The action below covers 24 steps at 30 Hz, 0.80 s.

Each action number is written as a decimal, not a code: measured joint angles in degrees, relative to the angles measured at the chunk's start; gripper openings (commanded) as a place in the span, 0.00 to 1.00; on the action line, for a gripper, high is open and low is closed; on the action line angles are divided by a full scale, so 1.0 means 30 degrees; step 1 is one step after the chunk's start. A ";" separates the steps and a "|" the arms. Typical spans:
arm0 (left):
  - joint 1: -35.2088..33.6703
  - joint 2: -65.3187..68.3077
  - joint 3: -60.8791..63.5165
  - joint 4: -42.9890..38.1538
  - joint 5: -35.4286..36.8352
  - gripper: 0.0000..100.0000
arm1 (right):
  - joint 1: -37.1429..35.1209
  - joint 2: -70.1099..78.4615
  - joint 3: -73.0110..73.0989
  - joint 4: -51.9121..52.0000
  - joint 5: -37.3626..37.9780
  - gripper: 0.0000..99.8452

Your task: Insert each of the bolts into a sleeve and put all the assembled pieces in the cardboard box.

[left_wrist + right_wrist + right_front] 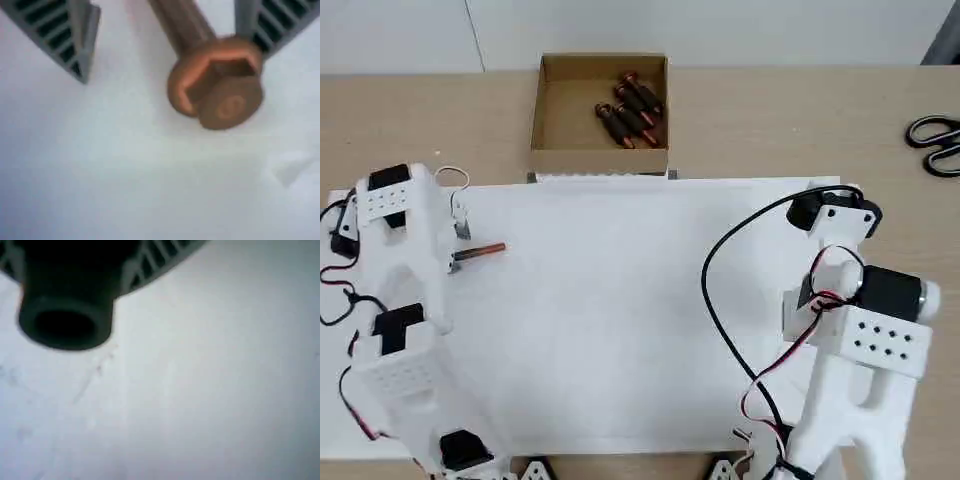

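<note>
bolt: a copper-coloured bolt [215,85] with a hexagonal head sits low on the white sheet [620,320], near the sheet's left edge, with its head end pointing toward the left arm.
left end effector: the left end effector [172,57] has its two grey ribbed fingers spread wide around the bolt's shaft. one finger is just beside the head and the other is well apart from it, so the bolt is not pinched.
sleeve: a black tubular sleeve [65,322] is at the right side of the sheet. its open end faces the right wrist camera, and it hangs over bare white paper.
right end effector: the right end effector [75,270] is pinching the sleeve, with grey ribbed finger surfaces showing on both sides of the black tube. in the high view it sits near the sheet's far right corner.
cardboard box: the open cardboard box [548,110] stands on the tabletop [770,110] just beyond the far edge of the sheet, between the two arms and nearer the left one.
assembled pieces: several assembled pieces [632,110], dark sleeves with copper ends, lie bunched in the right half of the box.
scissors: a pair of scissors [935,145] with dark handles lies at the far right edge of the tabletop, well apart from the sheet.
</note>
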 measured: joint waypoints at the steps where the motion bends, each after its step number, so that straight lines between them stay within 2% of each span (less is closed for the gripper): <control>1: -0.0029 0.0000 0.0000 0.0000 0.0000 0.14 | 0.0000 0.0000 0.0000 0.0000 0.0000 0.00; 7: -0.0205 0.0000 -0.0088 -0.0059 -0.0029 0.00 | 0.0000 0.0000 0.0000 0.0000 0.0000 0.00; 19: -0.0352 0.0000 -0.0176 0.0029 -0.0029 0.01 | 0.0000 0.0000 0.0000 0.0000 0.0000 0.00; 24: -0.0352 0.0059 -0.2051 0.1905 -0.1641 0.01 | 0.0000 0.0000 0.0000 0.0000 0.0000 0.00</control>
